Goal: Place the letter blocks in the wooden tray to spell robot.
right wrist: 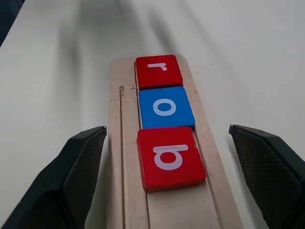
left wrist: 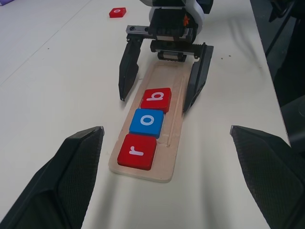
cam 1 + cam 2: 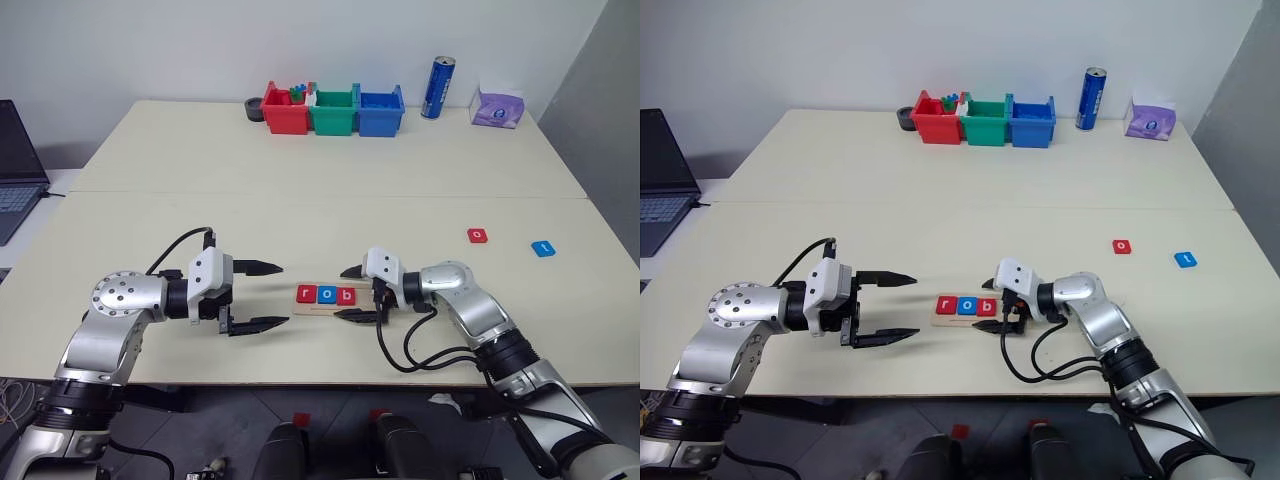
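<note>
The wooden tray (image 3: 322,305) lies near the table's front edge between my two grippers. Three letter blocks sit in it side by side: red "r" (image 3: 306,294), blue "o" (image 3: 326,295) and red "b" (image 3: 346,296). My right gripper (image 3: 340,293) is open at the tray's right end, one finger on each side of the tray by the "b" block (image 2: 156,99), gripping nothing. Just left of the tray, my left gripper (image 3: 285,294) is open and empty. A red "o" block (image 3: 478,235) and a blue "t" block (image 3: 543,248) lie loose at the right.
At the table's back stand a red bin (image 3: 283,112), a green bin (image 3: 334,113) and a blue bin (image 3: 380,113), with a blue can (image 3: 437,88) and a purple tissue pack (image 3: 497,107) to their right. A laptop (image 3: 17,170) sits off the left edge.
</note>
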